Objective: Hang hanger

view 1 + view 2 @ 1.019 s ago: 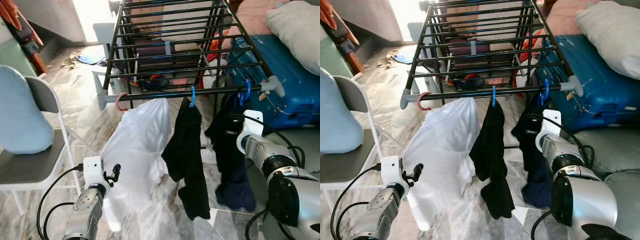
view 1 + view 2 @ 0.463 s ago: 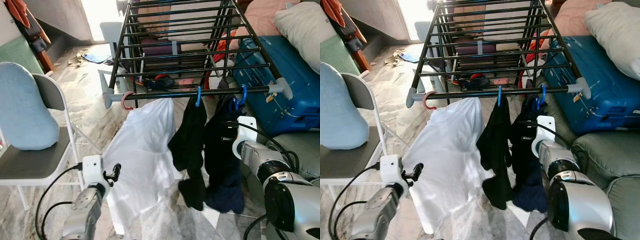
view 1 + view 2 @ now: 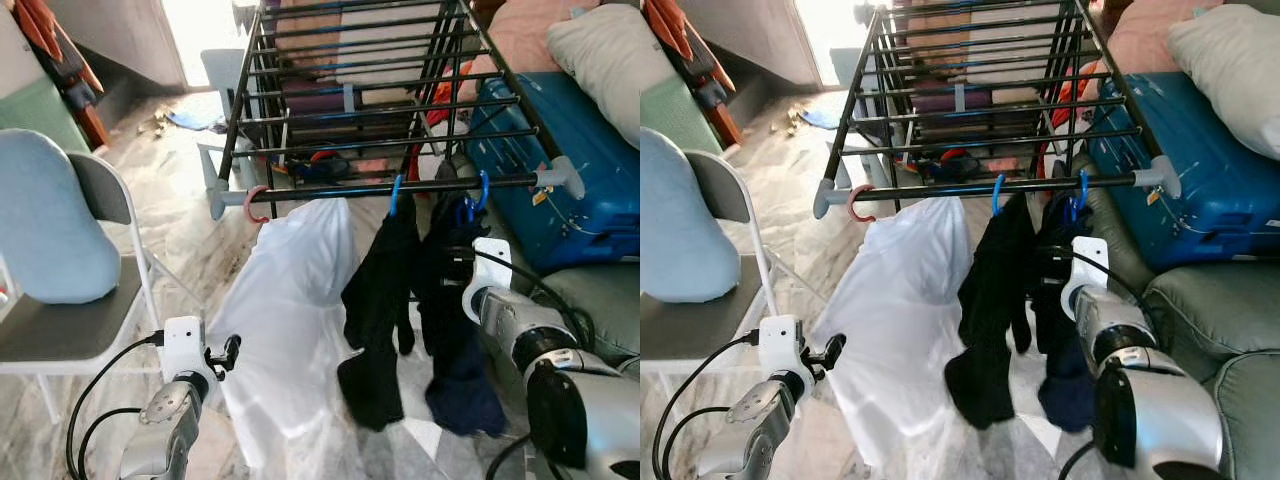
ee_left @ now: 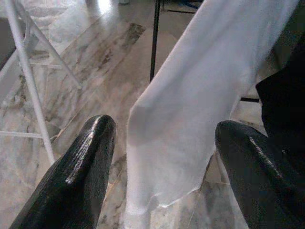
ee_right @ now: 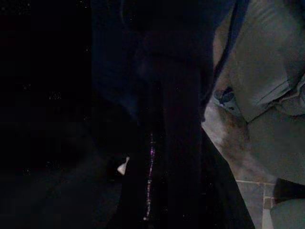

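While the right gripper (image 3: 455, 262), fingers hidden in the dark garment (image 3: 455, 330) at centre right, is lingering, withdrawing risks unhooking its blue hanger (image 3: 480, 190); left gripper (image 4: 159, 157) is hanging wide.

Bright doorway glare behind; right wrist view dark.

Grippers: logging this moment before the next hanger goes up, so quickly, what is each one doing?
Left gripper: open, holding nothing, facing the white garment.
Right gripper: pushed into the dark garment; cannot be told.
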### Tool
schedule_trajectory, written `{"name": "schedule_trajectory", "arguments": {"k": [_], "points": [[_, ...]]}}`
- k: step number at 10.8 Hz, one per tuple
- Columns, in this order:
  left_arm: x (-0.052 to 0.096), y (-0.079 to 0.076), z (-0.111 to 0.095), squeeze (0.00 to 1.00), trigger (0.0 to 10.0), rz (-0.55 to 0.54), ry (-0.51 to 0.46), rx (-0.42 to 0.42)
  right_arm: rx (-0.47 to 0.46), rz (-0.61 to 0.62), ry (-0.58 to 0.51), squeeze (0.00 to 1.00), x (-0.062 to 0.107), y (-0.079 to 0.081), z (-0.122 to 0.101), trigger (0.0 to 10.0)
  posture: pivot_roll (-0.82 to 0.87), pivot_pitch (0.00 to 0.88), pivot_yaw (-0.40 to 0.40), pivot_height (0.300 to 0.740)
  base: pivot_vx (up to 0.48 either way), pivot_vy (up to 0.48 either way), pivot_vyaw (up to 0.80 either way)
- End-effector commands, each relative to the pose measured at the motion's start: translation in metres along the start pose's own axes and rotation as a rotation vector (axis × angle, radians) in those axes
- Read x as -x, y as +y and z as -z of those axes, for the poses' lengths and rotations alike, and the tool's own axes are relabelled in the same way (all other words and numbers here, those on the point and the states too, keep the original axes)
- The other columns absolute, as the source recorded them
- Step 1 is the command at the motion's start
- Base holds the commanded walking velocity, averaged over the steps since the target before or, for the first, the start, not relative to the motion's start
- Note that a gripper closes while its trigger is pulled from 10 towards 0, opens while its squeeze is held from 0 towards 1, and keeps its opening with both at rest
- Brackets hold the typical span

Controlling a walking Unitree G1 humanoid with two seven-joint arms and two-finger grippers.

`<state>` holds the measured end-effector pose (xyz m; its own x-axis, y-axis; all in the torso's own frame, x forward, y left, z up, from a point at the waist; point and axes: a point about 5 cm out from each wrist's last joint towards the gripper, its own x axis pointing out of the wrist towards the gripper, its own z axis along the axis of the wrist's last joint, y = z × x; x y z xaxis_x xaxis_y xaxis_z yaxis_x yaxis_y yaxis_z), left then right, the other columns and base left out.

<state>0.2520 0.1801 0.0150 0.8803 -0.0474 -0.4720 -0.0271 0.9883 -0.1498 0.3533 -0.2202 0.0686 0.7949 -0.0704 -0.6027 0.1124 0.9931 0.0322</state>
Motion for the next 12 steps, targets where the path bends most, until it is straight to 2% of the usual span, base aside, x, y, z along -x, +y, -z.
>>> {"name": "schedule_trajectory", "arguments": {"k": [1,3,4,5,7,10,12], "points": [[0.0,0.004,-0.005,0.0,10.0,-0.004,-0.004,-0.022,-0.018,0.002,0.055,0.0,-0.001,0.002,0.017,10.0,-0.07,0.0,0.127,0.74,0.0,0.0,0.0],[0.0,0.002,-0.005,0.0,10.0,0.005,0.002,-0.027,-0.032,0.009,0.058,0.0,-0.001,0.0,0.02,10.0,-0.07,0.0,0.135,0.74,0.0,0.0,0.0],[-0.001,0.001,-0.006,0.0,10.0,0.011,0.001,-0.028,-0.04,0.014,0.024,0.89,-0.001,-0.002,0.017,10.0,-0.08,0.0,0.137,0.74,0.0,0.0,0.0],[-0.003,-0.001,-0.008,0.0,10.0,0.015,-0.004,-0.025,-0.003,0.038,-0.028,1.0,0.0,-0.006,0.009,10.0,-0.08,0.0,0.138,0.74,0.0,0.0,0.0],[-0.006,-0.003,-0.01,0.0,10.0,0.016,-0.011,-0.016,0.098,0.053,-0.085,1.0,0.001,-0.008,0.005,10.0,-0.1,0.0,0.138,0.74,0.0,0.0,0.0],[-0.011,-0.008,-0.01,0.0,10.0,0.02,-0.017,-0.015,0.195,0.034,-0.159,1.0,0.003,-0.011,0.012,10.0,-0.13,0.0,0.129,0.74,0.0,0.0,0.0],[-0.013,-0.011,-0.013,0.0,10.0,0.024,-0.032,-0.004,0.244,0.055,-0.191,1.0,0.007,-0.018,0.018,10.0,-0.15,0.0,0.126,0.74,0.0,0.0,0.0]]}}
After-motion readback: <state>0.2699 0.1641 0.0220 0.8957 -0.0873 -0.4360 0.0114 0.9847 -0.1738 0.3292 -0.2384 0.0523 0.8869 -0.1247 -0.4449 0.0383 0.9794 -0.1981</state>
